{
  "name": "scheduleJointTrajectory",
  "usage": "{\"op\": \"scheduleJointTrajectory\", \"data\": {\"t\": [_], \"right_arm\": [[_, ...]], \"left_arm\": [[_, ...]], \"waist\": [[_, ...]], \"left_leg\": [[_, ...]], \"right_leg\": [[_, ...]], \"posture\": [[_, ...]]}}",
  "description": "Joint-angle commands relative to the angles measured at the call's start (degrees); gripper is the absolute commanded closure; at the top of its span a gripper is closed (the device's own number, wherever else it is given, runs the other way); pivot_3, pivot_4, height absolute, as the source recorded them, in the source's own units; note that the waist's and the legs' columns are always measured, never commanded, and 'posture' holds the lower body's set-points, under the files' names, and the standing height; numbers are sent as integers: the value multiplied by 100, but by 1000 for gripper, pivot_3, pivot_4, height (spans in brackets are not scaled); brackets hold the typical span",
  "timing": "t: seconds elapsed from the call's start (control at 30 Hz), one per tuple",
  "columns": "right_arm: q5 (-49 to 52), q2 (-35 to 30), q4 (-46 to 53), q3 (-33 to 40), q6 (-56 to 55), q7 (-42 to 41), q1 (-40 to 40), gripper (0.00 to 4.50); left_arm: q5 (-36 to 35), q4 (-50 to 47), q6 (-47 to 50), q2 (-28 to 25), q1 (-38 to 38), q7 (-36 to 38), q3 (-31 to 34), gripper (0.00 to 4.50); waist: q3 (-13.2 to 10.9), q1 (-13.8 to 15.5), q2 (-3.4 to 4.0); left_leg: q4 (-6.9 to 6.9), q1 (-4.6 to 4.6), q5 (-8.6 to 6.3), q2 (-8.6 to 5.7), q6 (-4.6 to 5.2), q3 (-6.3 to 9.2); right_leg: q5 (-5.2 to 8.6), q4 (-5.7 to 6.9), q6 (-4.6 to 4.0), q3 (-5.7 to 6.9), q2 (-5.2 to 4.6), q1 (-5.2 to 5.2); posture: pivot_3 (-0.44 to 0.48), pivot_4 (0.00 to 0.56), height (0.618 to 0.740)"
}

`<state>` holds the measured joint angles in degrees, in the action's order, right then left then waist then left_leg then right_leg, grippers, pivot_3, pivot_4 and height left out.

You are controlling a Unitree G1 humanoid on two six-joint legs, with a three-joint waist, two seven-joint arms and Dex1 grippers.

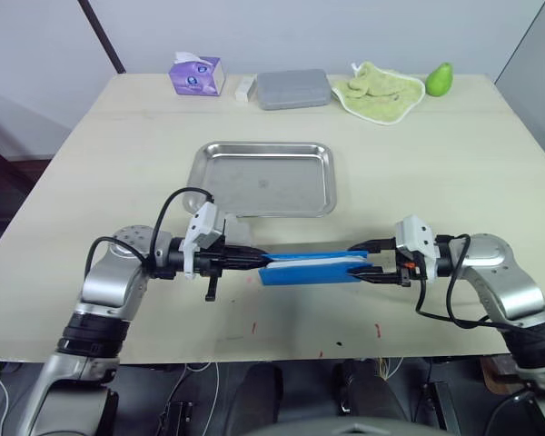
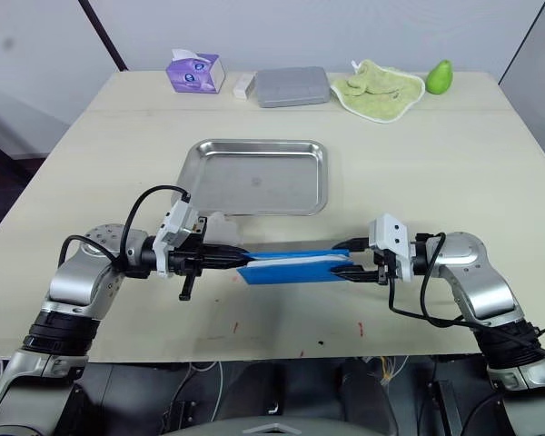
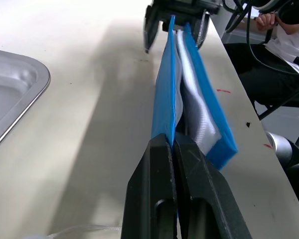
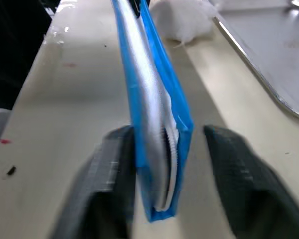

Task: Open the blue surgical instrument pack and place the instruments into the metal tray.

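Note:
The blue surgical instrument pack (image 1: pixel 313 269) is held edge-up just above the table, in front of the metal tray (image 1: pixel 263 182), which is empty. My left gripper (image 1: pixel 260 262) is shut on the pack's left end; its fingers (image 3: pixel 162 199) pinch one blue wall. My right gripper (image 1: pixel 371 262) is open, one finger on each side of the pack's right end (image 4: pixel 162 149). The pack's top edge gapes slightly and shows the grey-white lining (image 3: pixel 199 109). The instruments are hidden.
At the table's far edge stand a purple tissue box (image 1: pixel 197 74), a grey lidded box (image 1: pixel 293 89), a green cloth (image 1: pixel 379 91) and a green fruit (image 1: pixel 439 80). White crumpled material (image 4: pixel 182 20) lies by the tray's near corner. A person (image 3: pixel 284 30) sits beyond the front edge.

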<state>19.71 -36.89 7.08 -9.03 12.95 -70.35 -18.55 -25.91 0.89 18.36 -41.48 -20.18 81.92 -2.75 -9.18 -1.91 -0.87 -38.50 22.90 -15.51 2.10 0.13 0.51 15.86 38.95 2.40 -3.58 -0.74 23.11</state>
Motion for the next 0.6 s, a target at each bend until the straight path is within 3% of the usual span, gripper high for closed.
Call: {"op": "scheduleJointTrajectory", "data": {"t": [0.03,0.33,0.43,0.53,0.6], "right_arm": [[598,-373,657,493,594,-71,166,2295],[1768,-896,1417,1490,1825,286,615,2295],[2014,-890,1560,1511,2108,396,680,3142],[1824,-791,1649,1218,2077,540,672,4456],[1497,-695,1585,886,1900,641,614,4456]], "left_arm": [[43,24,-62,-76,-35,-2,23,4500],[110,207,-145,-21,-179,8,-50,4500],[154,296,-196,16,-235,8,-94,4500],[209,391,-241,60,-312,12,-130,4500],[239,449,-258,80,-376,20,-154,4500]], "waist": [[0,15,-1],[0,21,-1],[0,13,-2],[0,10,-2],[1,10,-2]], "left_leg": [[0,0,0,0,0,1],[1,2,0,0,0,1],[0,1,0,0,0,1],[0,-1,0,0,0,-1],[0,0,0,0,0,-2]], "right_leg": [[0,-1,0,1,0,0],[0,-3,0,0,3,-1],[0,-2,0,-1,2,-1],[0,-1,0,-2,5,-1],[0,-2,1,-2,5,-1]], "posture": [[0,150,740],[0,150,740],[0,150,740],[0,150,740],[0,150,740]]}}
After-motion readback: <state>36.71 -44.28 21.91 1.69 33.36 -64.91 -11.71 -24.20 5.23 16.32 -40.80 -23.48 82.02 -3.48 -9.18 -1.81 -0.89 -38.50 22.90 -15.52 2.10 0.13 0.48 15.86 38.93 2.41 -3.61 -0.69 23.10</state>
